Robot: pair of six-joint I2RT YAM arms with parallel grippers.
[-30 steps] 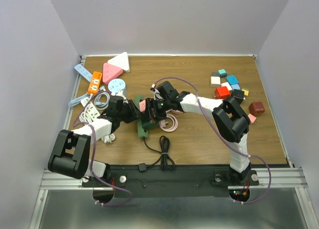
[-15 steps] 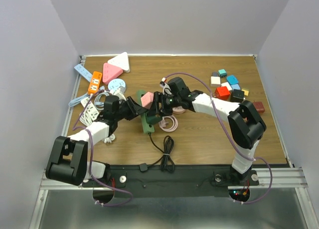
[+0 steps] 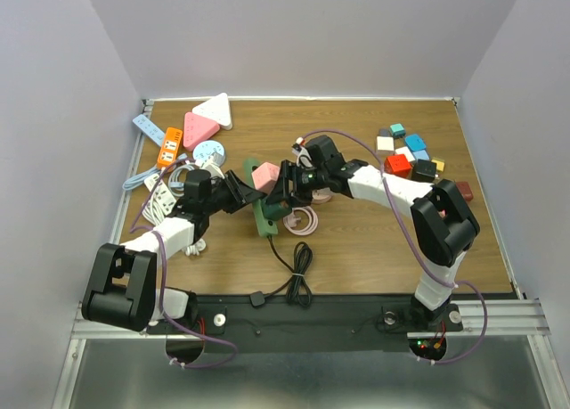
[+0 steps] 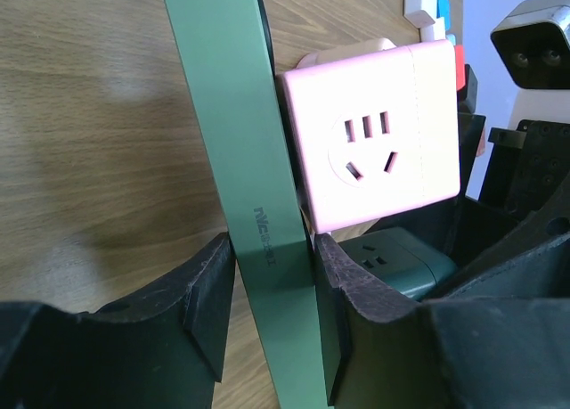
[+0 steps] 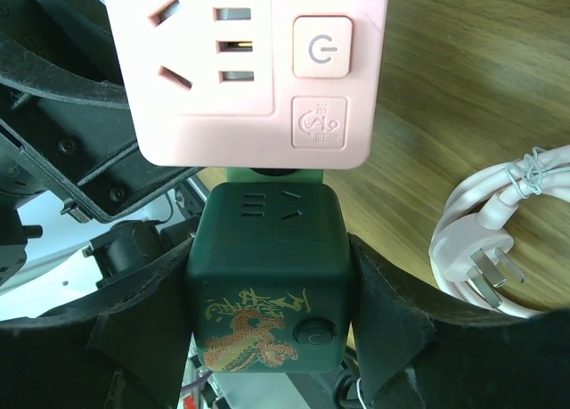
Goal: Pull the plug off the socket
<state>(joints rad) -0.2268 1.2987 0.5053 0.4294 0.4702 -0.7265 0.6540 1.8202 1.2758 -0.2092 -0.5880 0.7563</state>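
Observation:
A long green power strip [image 3: 261, 215] is held off the table between the two arms; it also shows in the left wrist view [image 4: 258, 204]. A pink cube plug [image 3: 264, 175] sits on its face. A dark green cube plug [image 5: 267, 275] with a gold dragon print sits right next to the pink cube plug [image 5: 245, 70]. My left gripper [image 4: 272, 293] is shut on the strip's socket face and back. My right gripper [image 5: 267, 311] is shut on the dark green cube. I cannot tell whether that cube's prongs are still in the strip.
A coiled white-pink cable with a plug [image 3: 303, 220] lies just right of the strip. The strip's black cord bundle [image 3: 298, 280] lies near the front edge. Several power strips and sockets [image 3: 191, 128] are at the back left. Coloured cube plugs [image 3: 410, 155] are at the back right.
Both grippers have carried the strip with its cubes up and slightly to the right. The right elbow has moved further out. Both grips are unchanged.

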